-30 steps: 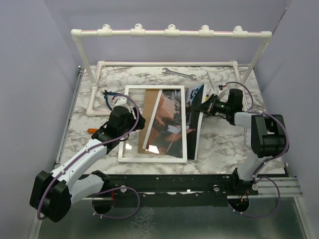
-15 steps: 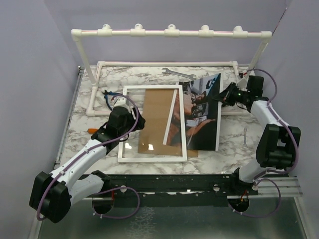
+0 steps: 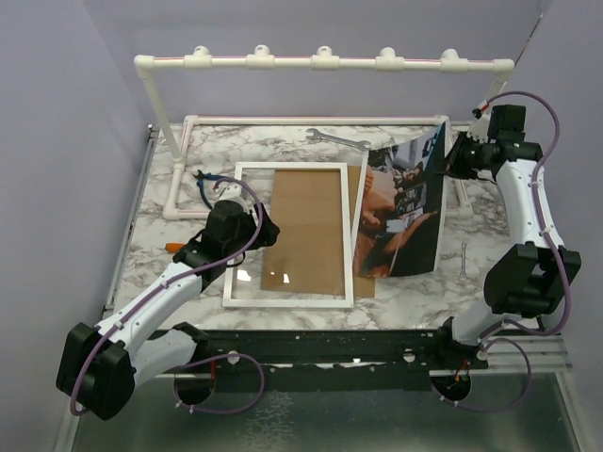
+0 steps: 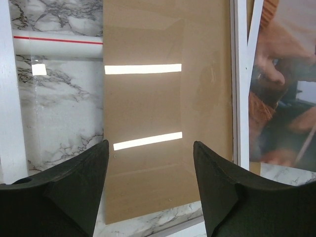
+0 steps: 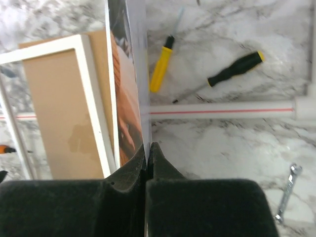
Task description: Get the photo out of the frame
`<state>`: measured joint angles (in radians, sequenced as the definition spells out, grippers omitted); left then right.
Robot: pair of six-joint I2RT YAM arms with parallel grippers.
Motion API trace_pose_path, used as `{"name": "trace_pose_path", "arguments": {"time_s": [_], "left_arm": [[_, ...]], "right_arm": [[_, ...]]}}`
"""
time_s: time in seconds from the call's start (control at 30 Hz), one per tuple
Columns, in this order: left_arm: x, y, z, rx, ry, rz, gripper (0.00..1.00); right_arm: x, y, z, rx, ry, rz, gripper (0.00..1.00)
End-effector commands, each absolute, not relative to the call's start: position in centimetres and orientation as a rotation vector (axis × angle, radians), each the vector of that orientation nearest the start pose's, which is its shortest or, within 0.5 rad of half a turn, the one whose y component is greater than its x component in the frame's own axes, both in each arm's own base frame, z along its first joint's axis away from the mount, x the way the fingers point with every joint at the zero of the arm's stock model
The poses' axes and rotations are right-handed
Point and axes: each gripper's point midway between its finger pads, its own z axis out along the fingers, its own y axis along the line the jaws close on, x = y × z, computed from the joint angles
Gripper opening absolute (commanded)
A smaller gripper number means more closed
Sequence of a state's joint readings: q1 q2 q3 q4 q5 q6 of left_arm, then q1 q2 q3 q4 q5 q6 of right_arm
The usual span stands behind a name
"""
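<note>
The right gripper [image 5: 147, 150] is pinched tight on the right edge of the photo [image 3: 400, 212]. It holds the print tilted up off the table so that it hangs clear of the frame [image 3: 287, 301]. The photo's lower edge rests on the marble tabletop [image 3: 415, 287] just beside the frame's right border. The left gripper [image 4: 150, 145] hovers over the frame's left side with its jaws spread wide, gripping nothing. It is probably placed to steady the frame. The brown backing board [image 3: 306, 226] and some marble show inside the white border. Bare marble lies to the right, bounded by a small wrench [image 3: 463, 257] and the pipe rail [image 5: 222, 109] behind.
</note>
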<state>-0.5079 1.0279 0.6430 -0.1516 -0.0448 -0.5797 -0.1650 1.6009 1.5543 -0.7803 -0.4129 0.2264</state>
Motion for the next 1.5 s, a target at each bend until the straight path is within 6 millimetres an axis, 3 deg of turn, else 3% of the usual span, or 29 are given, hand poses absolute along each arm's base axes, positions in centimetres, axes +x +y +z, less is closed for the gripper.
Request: {"name": "trace_pose_path", "arguments": {"time_s": [0.0, 0.07, 0.3, 0.5, 0.53, 0.6, 0.63, 0.9, 1.03, 1.17, 1.27, 1.47], "left_arm": [[28.1, -17.9, 15.8, -0.073, 2.152, -0.632, 0.7], [28.1, -18.0, 15.7, -0.07, 2.158, -0.637, 0.7], [28.4, -17.7, 15.7, -0.072, 2.174, -0.599, 0.7], [29.2, -16.5, 15.8, -0.109, 2.17, -0.528, 0.7], [29.5, -16.2, 15.7, -0.121, 2.17, -0.522, 0.7], [30.0, -15.5, 15.6, -0.155, 2.171, -0.504, 0.7], [30.3, -15.1, 15.4, -0.172, 2.174, -0.492, 0.7], [32.6, -10.7, 15.5, -0.319, 2.149, -0.407, 0.83], [33.3, -9.1, 14.8, -0.367, 2.158, -0.361, 0.97], [33.8, -8.3, 13.7, -0.406, 2.183, -0.362, 0.97], [34.2, -8.5, 13.3, -0.404, 2.174, -0.387, 0.97], [34.8, -9.2, 11.4, -0.431, 2.144, -0.448, 0.93]], "right_arm": [[37.4, -1.2, 20.5, 0.261, 2.555, 0.322, 0.0], [37.2, -2.8, 19.7, 0.295, 2.599, 0.201, 0.0], [38.5, -7.6, 19.9, 0.36, 2.586, -0.137, 0.0], [41.3, -8.5, 20.9, 0.342, 2.534, -0.165, 0.01], [41.8, -8.3, 21.0, 0.333, 2.526, -0.151, 0.1], [42.5, -8.0, 21.0, 0.325, 2.516, -0.12, 0.5], [42.7, -7.9, 21.0, 0.323, 2.512, -0.111, 0.58], [42.1, -7.8, 23.2, 0.392, 2.397, -0.109, 0.78], [41.3, -3.8, 23.8, 0.311, 2.351, 0.086, 0.83], [40.5, 2.6, 23.2, 0.17, 2.342, 0.298, 0.84], [39.9, 7.4, 22.9, 0.071, 2.311, 0.442, 0.99], [37.7, 13.5, 21.1, -0.034, 2.273, 0.648, 1.0]]}}
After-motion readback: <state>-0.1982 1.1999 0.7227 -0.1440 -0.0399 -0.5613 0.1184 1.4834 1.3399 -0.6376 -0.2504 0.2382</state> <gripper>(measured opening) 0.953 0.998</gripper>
